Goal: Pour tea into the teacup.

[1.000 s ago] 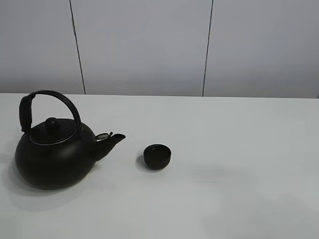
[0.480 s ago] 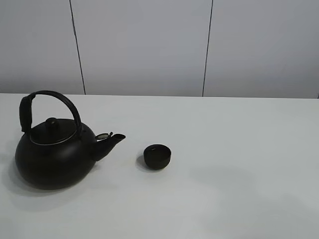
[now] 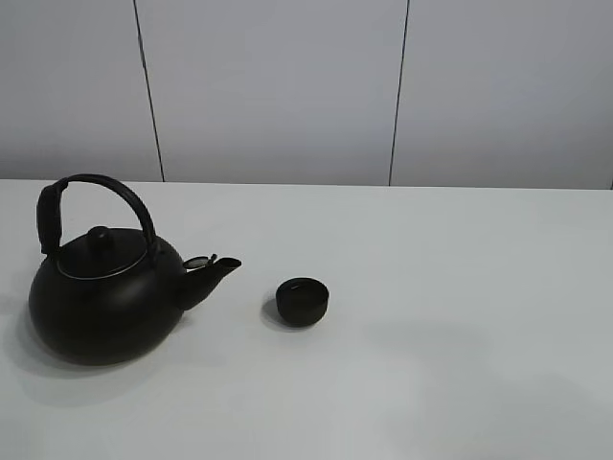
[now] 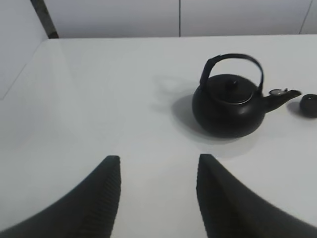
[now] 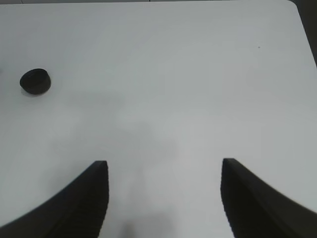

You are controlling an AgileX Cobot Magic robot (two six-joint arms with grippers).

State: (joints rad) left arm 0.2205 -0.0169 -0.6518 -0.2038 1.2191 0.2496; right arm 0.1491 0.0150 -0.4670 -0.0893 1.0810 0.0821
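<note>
A small black teacup (image 3: 303, 300) stands on the white table (image 3: 460, 287), just right of the spout of a big round black kettle (image 3: 105, 292) with an arched handle. No tea is seen flowing. Neither arm shows in the high view. In the left wrist view my left gripper (image 4: 157, 163) is open and empty, well back from the kettle (image 4: 229, 104), with the teacup (image 4: 309, 105) at the frame's edge. In the right wrist view my right gripper (image 5: 163, 166) is open and empty, far from the teacup (image 5: 35, 82).
A pale panelled wall (image 3: 287, 86) rises behind the table's far edge. The table corner (image 5: 292, 7) shows in the right wrist view, and the table's left edge (image 4: 29, 59) in the left wrist view.
</note>
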